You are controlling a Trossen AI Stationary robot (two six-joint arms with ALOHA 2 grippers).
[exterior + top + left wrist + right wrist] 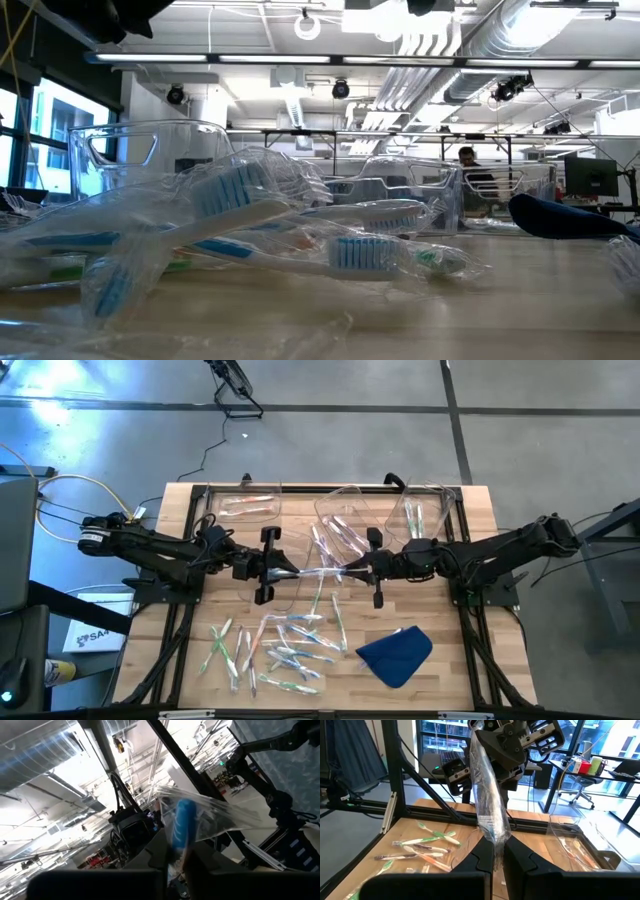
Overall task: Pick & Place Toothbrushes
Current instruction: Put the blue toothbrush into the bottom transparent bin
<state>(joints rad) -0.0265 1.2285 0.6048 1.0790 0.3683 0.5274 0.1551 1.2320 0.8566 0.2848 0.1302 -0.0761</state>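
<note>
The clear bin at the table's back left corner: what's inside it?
The bin holds a couple of wrapped toothbrushes.

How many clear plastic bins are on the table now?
4: left bin, tilted middle bin, right bin, all along the edge opposite the loose toothbrushes, and one beneath the left end effector. Left end effector and right end effector, gripping one wrapped toothbrush, partly hide that one.
</note>
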